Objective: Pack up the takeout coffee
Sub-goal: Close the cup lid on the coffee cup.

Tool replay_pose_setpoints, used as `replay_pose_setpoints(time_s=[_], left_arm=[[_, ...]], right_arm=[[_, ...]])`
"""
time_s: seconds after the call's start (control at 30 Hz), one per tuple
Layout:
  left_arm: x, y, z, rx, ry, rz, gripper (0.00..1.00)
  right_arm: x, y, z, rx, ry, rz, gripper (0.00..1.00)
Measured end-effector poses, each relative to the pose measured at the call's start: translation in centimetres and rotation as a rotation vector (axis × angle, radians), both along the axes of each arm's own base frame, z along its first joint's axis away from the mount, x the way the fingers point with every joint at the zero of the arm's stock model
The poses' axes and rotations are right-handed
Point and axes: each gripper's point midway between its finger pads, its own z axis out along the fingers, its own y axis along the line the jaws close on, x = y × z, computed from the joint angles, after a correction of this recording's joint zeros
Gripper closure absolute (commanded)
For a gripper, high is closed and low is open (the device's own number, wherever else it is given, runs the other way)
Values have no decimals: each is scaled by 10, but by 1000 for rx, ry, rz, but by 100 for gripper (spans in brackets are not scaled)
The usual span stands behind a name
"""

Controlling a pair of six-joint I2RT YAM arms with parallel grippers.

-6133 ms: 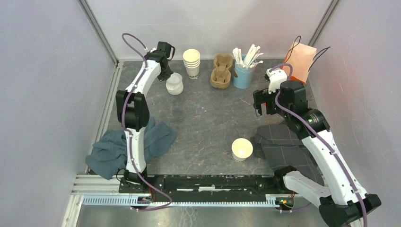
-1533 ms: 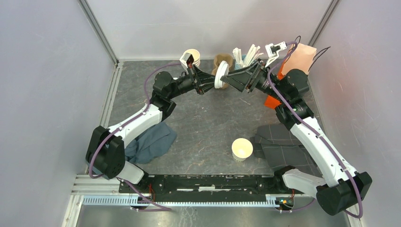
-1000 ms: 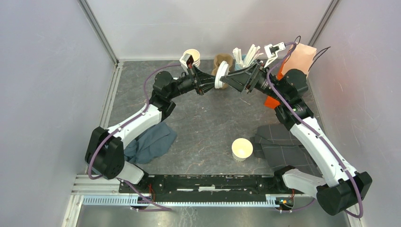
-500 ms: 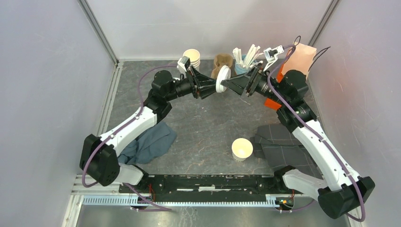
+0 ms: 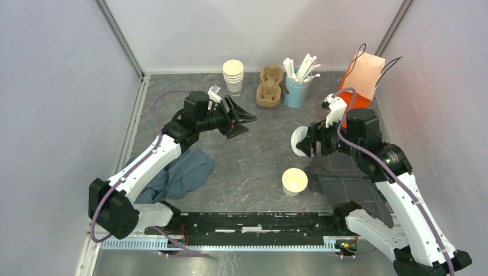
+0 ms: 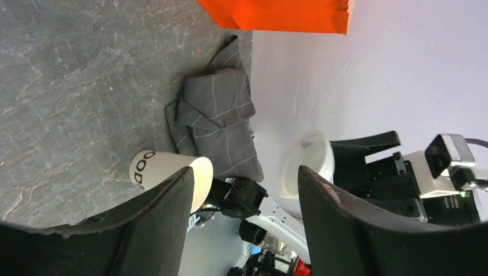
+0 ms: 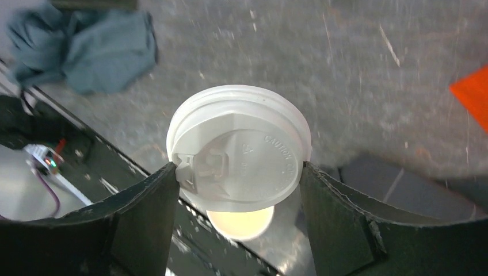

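Note:
No capped takeout coffee is in view. A lidless cream paper cup (image 5: 294, 181) stands on the table near the front. My right gripper (image 5: 302, 142) hovers behind and above it, shut on a white sip lid (image 5: 297, 141). In the right wrist view the lid (image 7: 239, 152) sits flat between the fingers of the right gripper (image 7: 239, 168), with the cup's mouth (image 7: 241, 223) showing just beneath. My left gripper (image 5: 248, 123) hangs open and empty over the table's left middle. The left wrist view looks between the open fingers of the left gripper (image 6: 244, 172) at the cup (image 6: 155, 169) and the held lid (image 6: 308, 167).
At the back stand a stack of lidless cups (image 5: 233, 75), a brown pulp cup carrier (image 5: 270, 86), a blue tin of stirrers (image 5: 296, 86) and an orange bag (image 5: 363, 75). A folded grey cloth (image 5: 345, 178) lies right of the cup, and a blue cloth (image 5: 181, 172) at front left.
Both grippers held the lid at the back. The left one has opened and drawn back left. The right one has carried the lid toward the front, above the cup.

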Motion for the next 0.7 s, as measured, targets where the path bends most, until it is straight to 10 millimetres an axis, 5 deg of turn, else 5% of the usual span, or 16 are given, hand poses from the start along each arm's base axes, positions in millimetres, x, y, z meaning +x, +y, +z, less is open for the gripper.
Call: replay_pose_setpoints(time_s=[0.33,0.7], left_arm=[[-28,-19,-19,37,37,-84,27],[-38,-13,-48,113,72,-94,27]], right_arm=[[-33,-18,-68,-252,269,83,27],[-68,13,-109,-509,352,265,26]])
